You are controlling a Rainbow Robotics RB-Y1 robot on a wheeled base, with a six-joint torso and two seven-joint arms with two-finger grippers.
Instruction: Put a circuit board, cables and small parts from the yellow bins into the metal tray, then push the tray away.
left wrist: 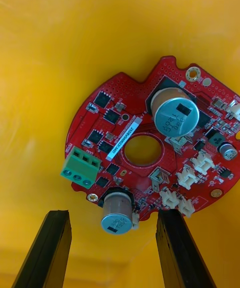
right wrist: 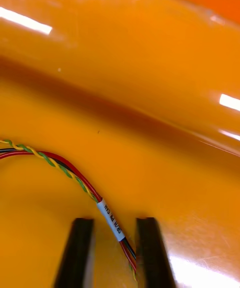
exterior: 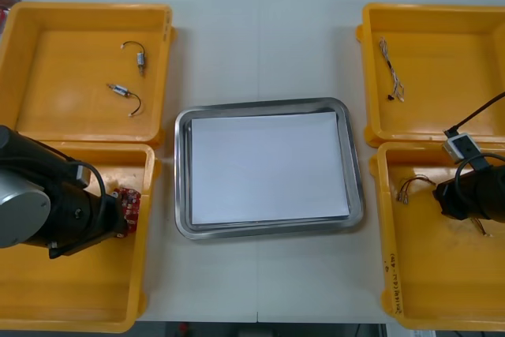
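Sits at the very start: white-lined metal tray [exterior: 268, 228] bare, left gripper [left wrist: 114, 218] jaws apart over round red circuit board [left wrist: 125, 103], right gripper [right wrist: 115, 223] jaws apart astride red-and-yellow twisted cable [right wrist: 60, 165]

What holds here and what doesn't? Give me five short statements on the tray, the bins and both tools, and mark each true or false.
1. The tray has nothing in it. True.
2. The left tool is shut on the circuit board. False: its fingers stand open, and the board lies on the bin floor just beyond them.
3. The right tool has a red and yellow cable running between its open fingers. True.
4. The far left bin holds a single item. False: two small metal parts lie there.
5. A thin cable lies in the far right bin. True.
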